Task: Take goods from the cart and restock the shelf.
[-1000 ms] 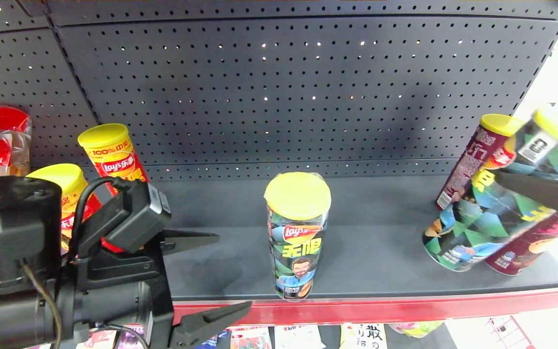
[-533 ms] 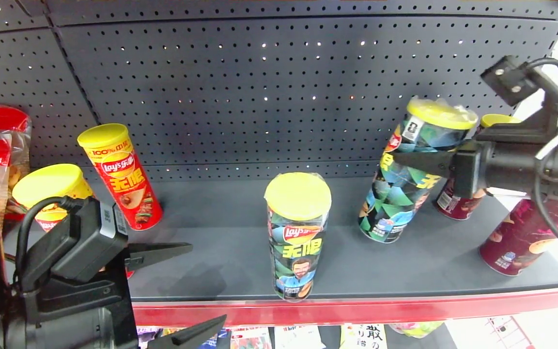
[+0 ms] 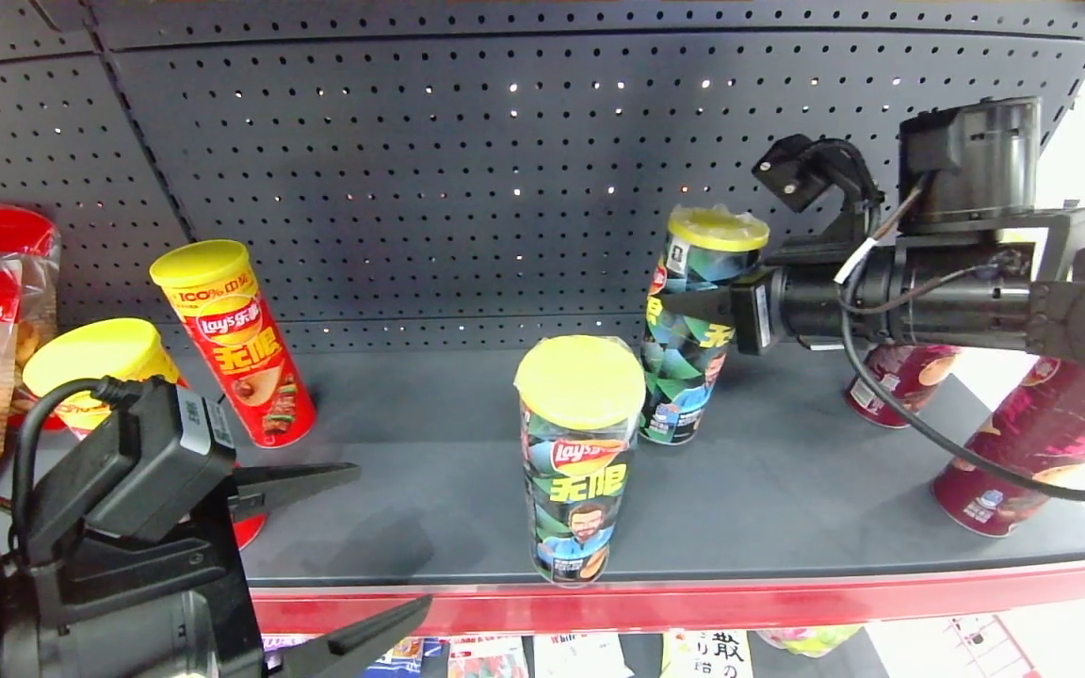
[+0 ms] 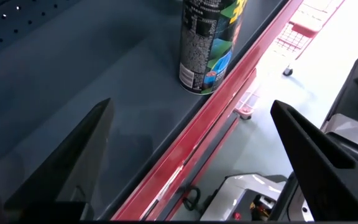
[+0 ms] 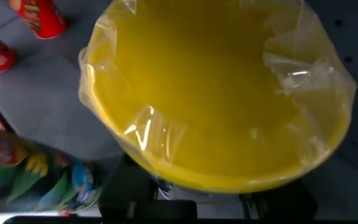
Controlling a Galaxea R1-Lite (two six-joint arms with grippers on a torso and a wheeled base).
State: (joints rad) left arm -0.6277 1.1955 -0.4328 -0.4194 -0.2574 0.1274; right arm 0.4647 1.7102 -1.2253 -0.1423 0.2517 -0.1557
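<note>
Right pincer (image 3: 693, 303), head view: pinching the green can (image 3: 684, 377) high on its body, just under the yellow lid (image 3: 718, 229), with fingers level (a side grip, likely so the base meets the shelf flat). The can leans slightly. It sits behind and to the right of the front can (image 3: 580, 461), near the back panel (image 3: 505, 188). Its base is down at the shelf (image 3: 787, 499); touching or just above, cannot tell. Judged step: setting it into a second row. Red cans (image 3: 236, 344) lean at the left end and maroon cans (image 3: 1032, 443) at the right, so the middle looks like the gap being filled. Left pincer (image 3: 392, 537) is spread wide and holds nothing, low by the shelf's front, well apart from the work.

Left wrist view: left pincer (image 4: 191, 106) spread, nothing between the fingers. The front can (image 4: 207, 43) stands upright close to the red lip (image 4: 197, 146).

Right wrist view: lid (image 5: 216, 93) seen from above under crinkled wrap, red cans (image 5: 39, 15) far off. Risk, as I judge it: letting go while tilted could tip the green can into its neighbour.
</note>
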